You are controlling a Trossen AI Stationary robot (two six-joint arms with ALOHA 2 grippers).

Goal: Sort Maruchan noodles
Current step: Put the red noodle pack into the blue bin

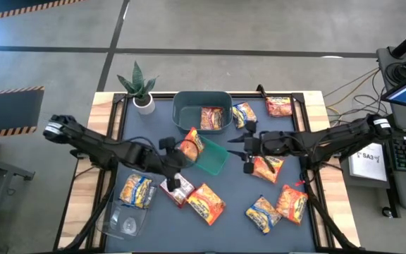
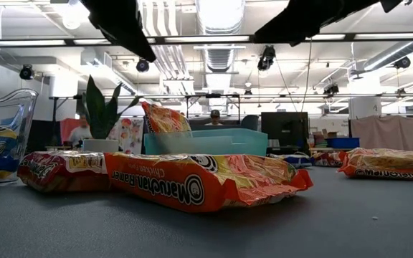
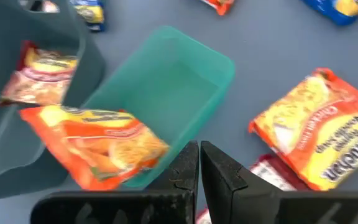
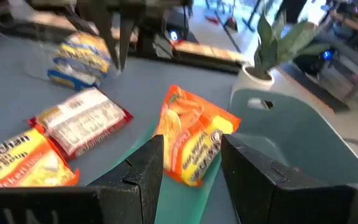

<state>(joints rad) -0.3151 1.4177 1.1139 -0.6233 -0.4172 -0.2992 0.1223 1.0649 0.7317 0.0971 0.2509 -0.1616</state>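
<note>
High view: my left tool (image 1: 177, 169), fingers closed and empty, sits beside the orange packet (image 1: 191, 145) leaning on the green tray (image 1: 216, 159), which my open, empty right tool (image 1: 241, 149) should nudge flat inside.

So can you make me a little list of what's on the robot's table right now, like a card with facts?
left gripper: fingers shut, empty, beside the green tray
right gripper: open, facing the orange packet
orange packet: leaning on the green tray's edge
grey-teal tub: holds one dark red packet
clear bin: at the near left corner
plant: back left corner
</note>
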